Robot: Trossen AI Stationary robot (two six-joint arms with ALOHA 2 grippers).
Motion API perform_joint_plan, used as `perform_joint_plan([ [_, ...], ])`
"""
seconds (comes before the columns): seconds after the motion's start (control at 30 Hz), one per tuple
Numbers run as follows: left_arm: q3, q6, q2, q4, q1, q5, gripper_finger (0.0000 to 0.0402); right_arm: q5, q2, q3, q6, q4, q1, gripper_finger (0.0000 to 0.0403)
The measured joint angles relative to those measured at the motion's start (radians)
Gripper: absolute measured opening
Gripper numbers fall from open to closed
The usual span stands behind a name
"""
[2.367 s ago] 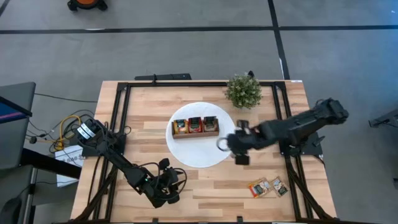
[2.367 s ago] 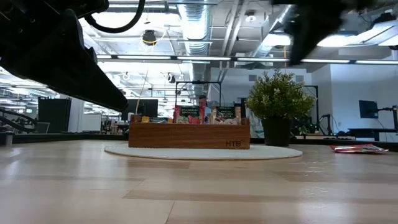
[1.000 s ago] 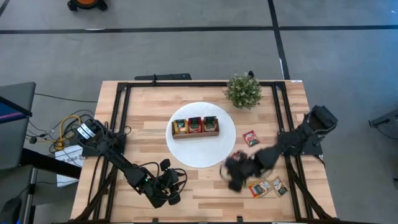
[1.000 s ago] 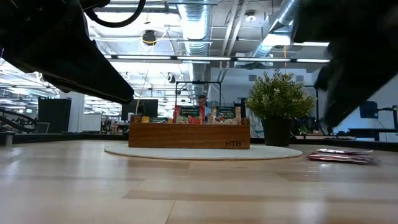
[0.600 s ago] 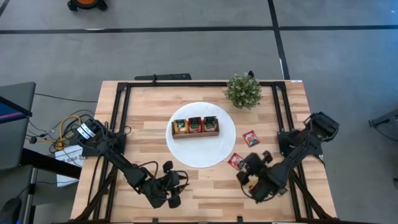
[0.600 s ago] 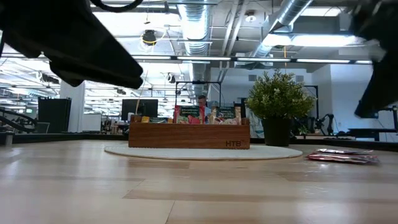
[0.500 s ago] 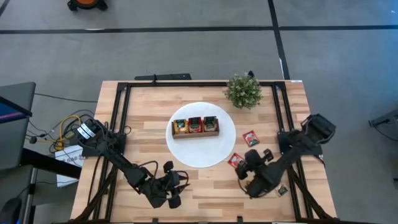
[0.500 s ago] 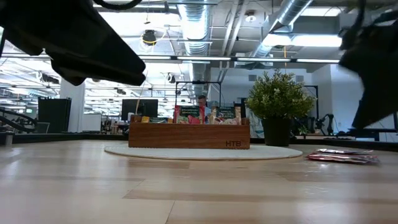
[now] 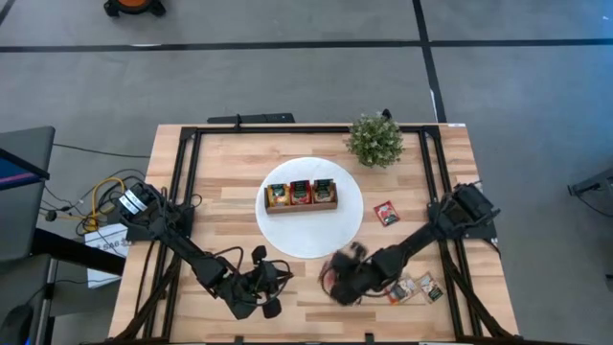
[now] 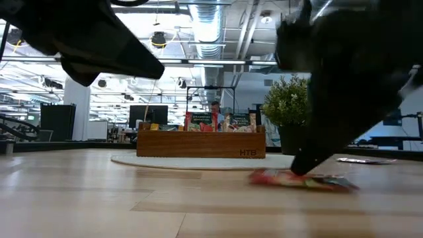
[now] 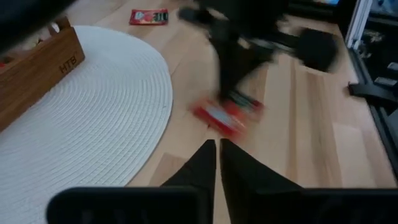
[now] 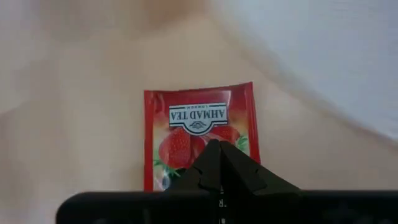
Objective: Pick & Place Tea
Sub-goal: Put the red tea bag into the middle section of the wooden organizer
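Red tea sachet [image 12: 199,134] flat on desk [image 9: 316,297], near edge of white mat [image 9: 287,240]; right fingers [image 12: 219,163] clenched on top, left fingers [image 11: 216,163] clenched, empty. Advice: reopen right, then pinch one edge

**Light wooden desk and what rests on it**

A pale plank desk [image 9: 220,182] is framed by dark rails along its edges. Near the centre a round white woven mat [image 9: 308,240] is laid. At about 1 o'clock from the mat a small green potted plant [image 9: 374,140] is stood. A red tea sachet [image 9: 386,213] is seen at 3 o'clock from the mat, apart from it. Another red sachet [image 12: 199,138], printed with strawberries, lies flat on the bare wood just beyond the mat's edge at about 5 o'clock. Two more sachets [image 9: 414,287] are placed side by side farther toward 4 o'clock, near the desk's corner.
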Motion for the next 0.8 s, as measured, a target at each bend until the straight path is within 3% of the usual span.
perform_joint_plan([
  [0.13, 0.000, 0.026, 0.007, 0.033, 0.003, 0.000, 0.0001, -0.162, 0.051, 0.060, -0.310, 0.215, 0.017, 0.0000],
  [0.2, 0.000, 0.052, 0.023, 0.072, 0.006, 0.011, 0.0001, -0.125, 0.057, 0.099, -0.369, 0.211, 0.031, 0.0000],
  [0.3, 0.001, 0.113, 0.069, 0.166, 0.009, 0.087, 0.0000, 0.013, 0.023, 0.123, -0.349, 0.182, 0.066, 0.0000],
  [0.43, 0.000, 0.183, 0.133, 0.265, 0.012, 0.225, 0.0000, 0.072, -0.021, 0.125, -0.153, 0.134, 0.116, 0.0001],
  [0.57, 0.001, 0.233, 0.172, 0.332, 0.019, 0.429, 0.0000, 0.028, -0.013, 0.124, 0.152, 0.104, 0.167, 0.0020],
  [0.7, 0.016, 0.261, 0.229, 0.424, 0.032, 0.515, 0.0000, 0.019, 0.020, 0.123, 0.365, 0.087, 0.206, 0.0072],
  [0.8, 0.060, 0.263, 0.291, 0.445, 0.048, 0.518, 0.0000, 0.022, 0.044, 0.123, 0.488, 0.088, 0.213, 0.0120],
])
